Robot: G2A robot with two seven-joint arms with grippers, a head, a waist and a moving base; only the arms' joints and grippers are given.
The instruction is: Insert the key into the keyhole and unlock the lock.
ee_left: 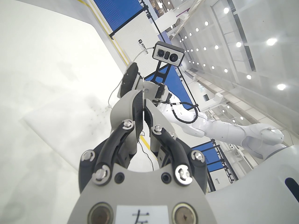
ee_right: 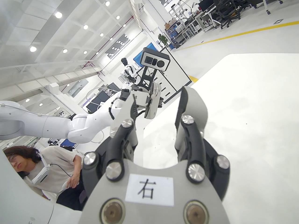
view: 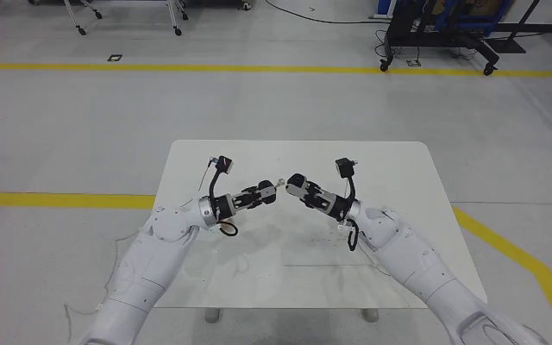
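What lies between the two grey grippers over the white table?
A thin silvery key, pinched in the left gripper, points at the right gripper; seen in left wrist view.

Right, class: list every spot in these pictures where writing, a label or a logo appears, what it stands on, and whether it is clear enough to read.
Left sticker, base of the left gripper: one handwritten character, clear.
Right sticker, base of the right gripper: one handwritten character, clear.
Blue banner: logo and brand word, clear.
White panel: the same mark, clear.
Far blue panel: too small to read.
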